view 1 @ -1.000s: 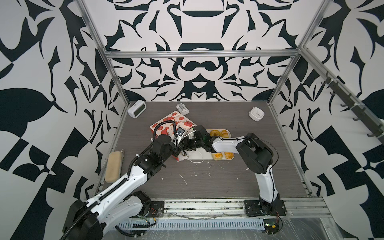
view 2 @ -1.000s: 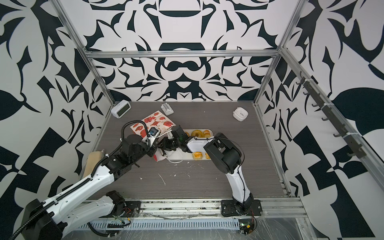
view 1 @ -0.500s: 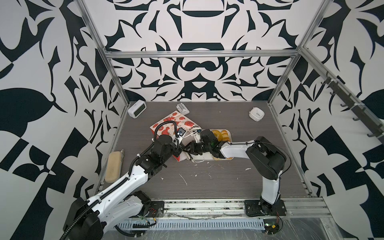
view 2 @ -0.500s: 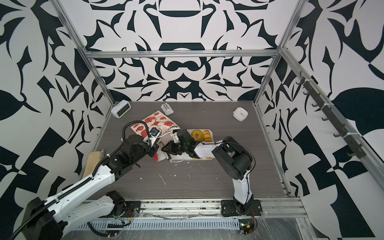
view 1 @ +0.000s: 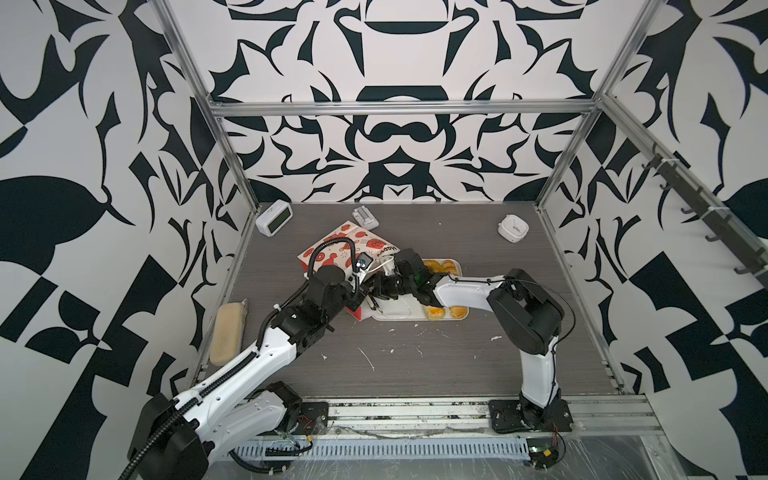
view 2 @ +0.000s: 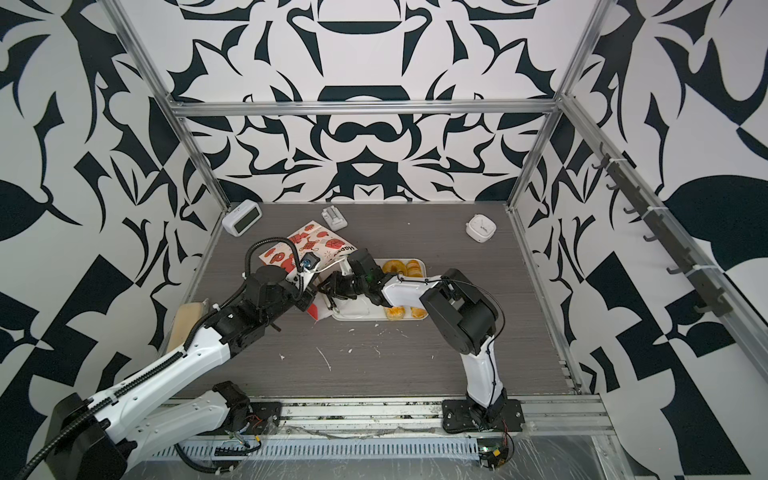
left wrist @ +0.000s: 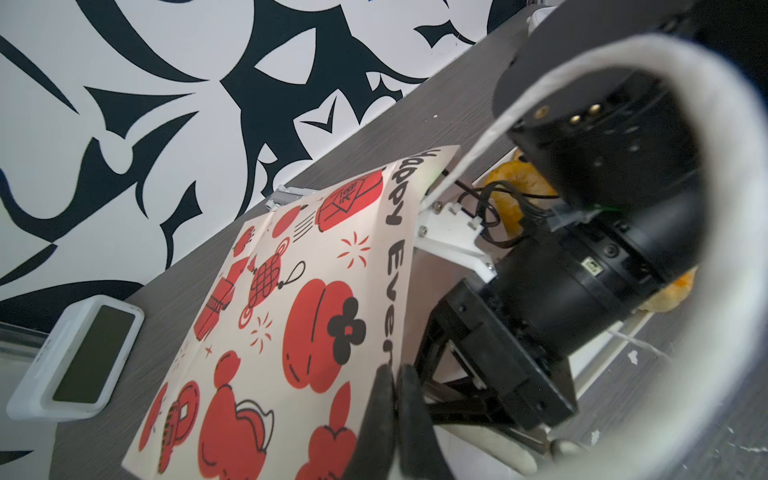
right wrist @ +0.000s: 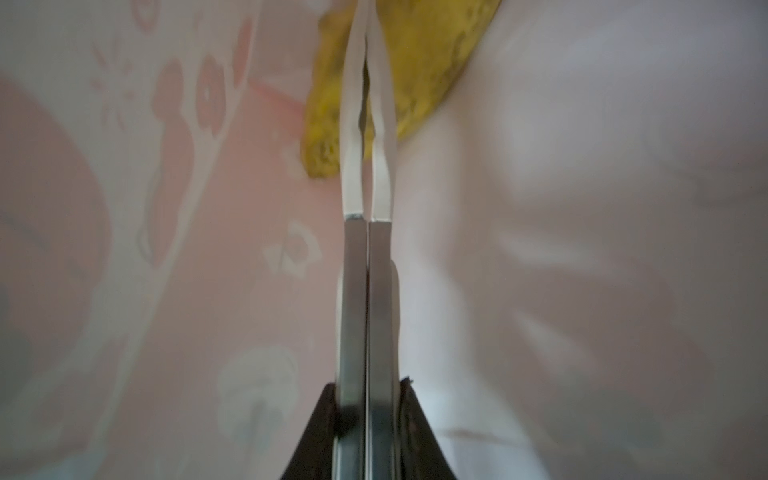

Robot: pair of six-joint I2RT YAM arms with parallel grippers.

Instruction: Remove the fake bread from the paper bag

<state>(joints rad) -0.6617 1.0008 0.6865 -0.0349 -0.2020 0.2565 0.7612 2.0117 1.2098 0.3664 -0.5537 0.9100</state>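
Note:
The paper bag point(view 1: 338, 249) point(view 2: 305, 245) point(left wrist: 291, 311) lies tilted on the table, its mouth toward the white tray point(view 1: 397, 311) point(view 2: 353, 312). My left gripper point(view 1: 360, 292) point(view 2: 309, 296) point(left wrist: 395, 374) is shut on the upper edge of the bag's mouth. My right gripper point(view 1: 380, 289) point(view 2: 334, 289) point(right wrist: 368, 395) is shut on metal tongs point(right wrist: 368, 166) that reach into the bag. Their white tips are closed against a yellow fake bread point(right wrist: 419, 62) inside. Several fake breads point(view 1: 436, 312) point(view 2: 395, 313) lie on the tray.
A white digital clock point(view 1: 274, 217) and a small grey-white block point(view 1: 365, 217) stand at the back. A white alarm clock point(view 1: 513, 227) sits at the back right. A pale beige block point(view 1: 226, 332) lies along the left edge. White crumbs point(view 1: 365, 358) dot the front of the table.
The right arm's elbow has swung out to the right, and its gripper with the tongs has shifted slightly up and to the right. The left arm has stayed still.

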